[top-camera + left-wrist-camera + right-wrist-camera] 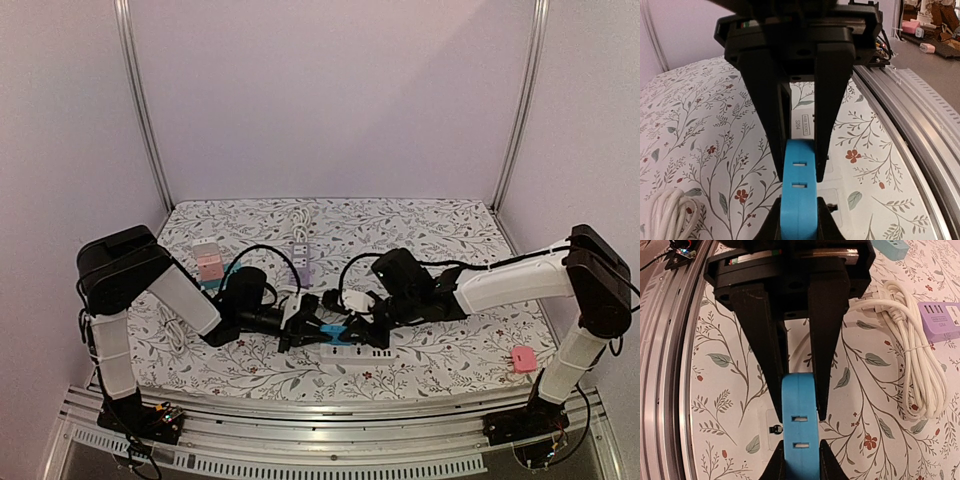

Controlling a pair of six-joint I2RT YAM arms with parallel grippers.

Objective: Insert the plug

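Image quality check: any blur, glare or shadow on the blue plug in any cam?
Left wrist: blue plug sharp, slots readable, no glare; fingers near-black, detail lost. Right wrist: same, and the white cable is crisp. Top external: even soft light, pinkish cast, no hard shadows; plug tiny, mostly hidden.
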